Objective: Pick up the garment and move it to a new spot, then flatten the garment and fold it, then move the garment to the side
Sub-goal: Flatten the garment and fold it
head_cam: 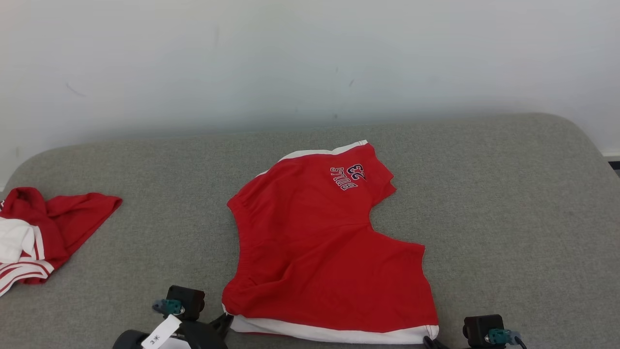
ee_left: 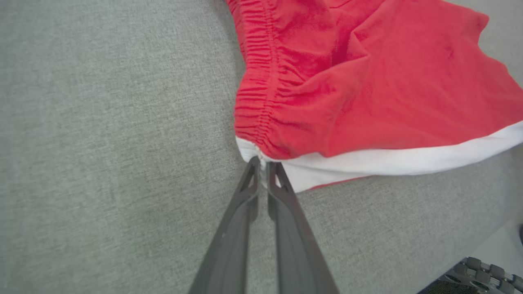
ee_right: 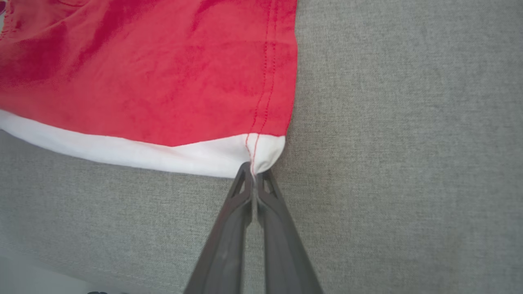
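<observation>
- Far left, a red-and-white heap (head_cam: 34,237) lies well apart from my work. If I carry the load that way, I could drag across it.
- My left pincer (ee_left: 263,163) is clamped on the garment (head_cam: 319,242) at its near-left corner, where the white band meets the gathered waistband. The bite looks thin, so a quick lift could pull the cloth free.
- The garment lies spread on the grey surface (head_cam: 508,203), reaching away from both pincers. Its near white edge runs between them. Raising the arms unevenly could twist it.
- My right pincer (ee_right: 254,170) is closed on the near-right white corner, at the seam. It seems to catch only the very edge, though I cannot tell how much cloth sits inside. I think this corner is likeliest to slip.
</observation>
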Robot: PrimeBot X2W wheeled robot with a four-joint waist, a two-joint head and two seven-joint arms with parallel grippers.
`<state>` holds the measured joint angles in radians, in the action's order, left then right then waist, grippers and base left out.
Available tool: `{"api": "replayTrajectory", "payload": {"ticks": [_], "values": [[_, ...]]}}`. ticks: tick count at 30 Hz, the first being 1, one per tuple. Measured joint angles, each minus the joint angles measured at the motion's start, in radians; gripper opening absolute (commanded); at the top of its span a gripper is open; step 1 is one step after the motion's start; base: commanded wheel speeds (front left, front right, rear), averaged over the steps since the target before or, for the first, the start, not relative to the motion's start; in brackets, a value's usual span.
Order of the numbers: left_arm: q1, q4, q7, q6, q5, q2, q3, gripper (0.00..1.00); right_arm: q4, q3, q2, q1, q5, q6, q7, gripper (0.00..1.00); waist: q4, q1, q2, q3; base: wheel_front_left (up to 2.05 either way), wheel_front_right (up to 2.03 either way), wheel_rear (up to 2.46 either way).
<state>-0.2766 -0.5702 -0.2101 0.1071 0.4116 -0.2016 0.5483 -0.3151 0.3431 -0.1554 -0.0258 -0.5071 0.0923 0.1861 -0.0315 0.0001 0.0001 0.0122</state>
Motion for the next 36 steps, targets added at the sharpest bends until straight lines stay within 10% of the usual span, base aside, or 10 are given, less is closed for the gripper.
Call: {"api": "replayTrajectory", "payload": {"ticks": [23, 36], "values": [[-0.071, 0.03, 0.088, 0.013, 0.055, 0.058, -0.014, 0.0, 0.179, -0.089, -0.078, 0.07, -0.025, -0.027, -0.036, 0.0, 0.037, 0.0, -0.0001, 0.004, 0.0, 0.0, 0.0], [-0.278, -0.062, 0.059, -0.126, 0.065, 0.153, -0.075, 0.0, 0.118, -0.101, -0.074, 0.34, -0.015, -0.021, 0.001, 0.0, 0.095, 0.0, 0.0, -0.069, 0.0, 0.0, 0.0]]}}
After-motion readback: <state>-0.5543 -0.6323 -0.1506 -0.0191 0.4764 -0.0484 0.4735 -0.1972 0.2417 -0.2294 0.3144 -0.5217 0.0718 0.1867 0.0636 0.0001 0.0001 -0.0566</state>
